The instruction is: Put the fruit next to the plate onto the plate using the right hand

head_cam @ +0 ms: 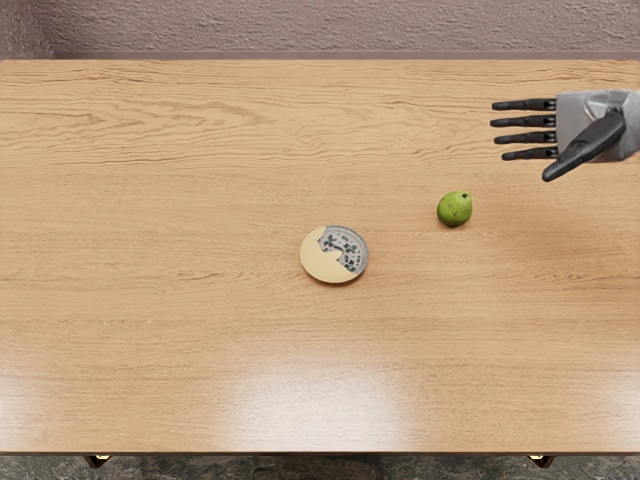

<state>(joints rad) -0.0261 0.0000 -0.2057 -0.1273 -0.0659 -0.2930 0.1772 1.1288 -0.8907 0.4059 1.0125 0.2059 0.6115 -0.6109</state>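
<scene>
Light wood with a wavy grain fills almost the whole view: this is the table, and you look down on it at a slant. On its near part there is a pale, soft shine.

Near the middle of the table you find the plate. It is small and round. Its left and lower part is cream coloured, and its upper right part carries a grey pattern with small dark marks. Nothing lies on it.

The fruit is green and round, with a small dark spot on its top. It rests on the bare wood, to the right of the plate and a little farther back. There is a clear gap of table between the two, so they do not touch. The fruit is not on the plate.

Your right hand comes in from the right edge, in the upper corner of the picture. It is grey at the palm and dark at the fingers. The four fingers are stretched straight and point to the left, one beside the other with thin gaps between them. The thumb points down and to the left across the palm. The hand holds nothing. It is well apart from the fruit, which lies lower and more to the left. How high the hand is over the wood, I cannot tell.

Behind the far edge of the table you see a rough purple-grey wall.
</scene>
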